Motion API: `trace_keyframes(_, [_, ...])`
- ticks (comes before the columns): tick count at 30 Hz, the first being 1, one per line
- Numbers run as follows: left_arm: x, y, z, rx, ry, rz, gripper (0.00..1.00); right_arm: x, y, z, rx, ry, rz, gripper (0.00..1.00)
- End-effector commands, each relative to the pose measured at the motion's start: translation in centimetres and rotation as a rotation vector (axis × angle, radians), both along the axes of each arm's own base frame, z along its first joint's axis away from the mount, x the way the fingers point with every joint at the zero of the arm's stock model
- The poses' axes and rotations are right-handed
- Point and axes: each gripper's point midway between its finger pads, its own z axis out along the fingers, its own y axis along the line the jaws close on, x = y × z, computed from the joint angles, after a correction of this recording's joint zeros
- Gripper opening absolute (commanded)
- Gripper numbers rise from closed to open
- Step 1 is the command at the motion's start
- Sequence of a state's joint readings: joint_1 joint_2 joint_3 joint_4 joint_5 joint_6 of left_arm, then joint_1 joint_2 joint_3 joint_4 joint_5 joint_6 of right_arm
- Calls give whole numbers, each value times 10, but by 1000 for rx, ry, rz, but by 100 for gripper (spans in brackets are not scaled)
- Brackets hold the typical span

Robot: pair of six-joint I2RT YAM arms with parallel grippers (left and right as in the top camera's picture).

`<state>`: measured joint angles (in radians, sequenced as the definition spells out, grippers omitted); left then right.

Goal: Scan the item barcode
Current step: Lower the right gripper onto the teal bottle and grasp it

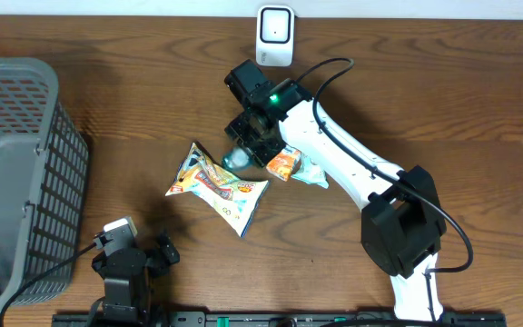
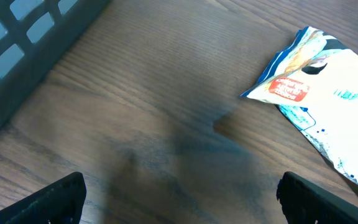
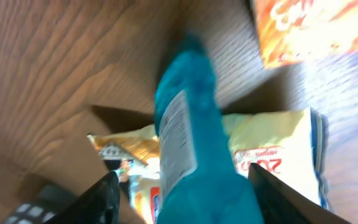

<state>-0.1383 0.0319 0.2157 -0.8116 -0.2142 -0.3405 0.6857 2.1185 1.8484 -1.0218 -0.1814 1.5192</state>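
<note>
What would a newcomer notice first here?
The right end effector straddles a teal bottle at the centre of the table, its white label facing the wrist camera. A colourful snack bag lies just left of it, and a grey basket fills the left edge.

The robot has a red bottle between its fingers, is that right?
Not red. The bottle between the fingers of the right gripper is teal, as the right wrist view shows.
</note>
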Motion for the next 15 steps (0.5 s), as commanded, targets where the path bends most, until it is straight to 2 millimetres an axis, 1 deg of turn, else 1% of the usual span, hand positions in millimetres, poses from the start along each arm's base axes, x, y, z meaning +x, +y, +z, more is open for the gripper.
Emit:
trace_keyframes(1, [-11, 3, -12, 30, 72, -7, 98, 6, -8, -6, -70, -59, 64, 56])
trace_keyframes(3, [-11, 3, -12, 30, 72, -7, 98, 6, -8, -6, -75, -67, 85, 50])
trace_keyframes(5, [-11, 3, -12, 30, 72, -7, 98, 5, -7, -6, -75, -68, 91, 49])
trace_keyframes(6, [-11, 3, -12, 30, 72, -7, 98, 5, -7, -6, -75, -70, 99, 45])
trace_keyframes(10, [-11, 3, -12, 30, 72, -7, 98, 5, -6, -5, -76, -80, 128, 42])
trace_keyframes(12, [-11, 3, -12, 30, 72, -7, 98, 5, -5, -5, -75, -82, 142, 42])
trace_keyframes(14, [-11, 3, -12, 30, 72, -7, 98, 6, -6, -4, -76, -98, 177, 49])
trace_keyframes(15, [-11, 3, -12, 30, 72, -7, 98, 6, -6, -3, -78, -107, 202, 55])
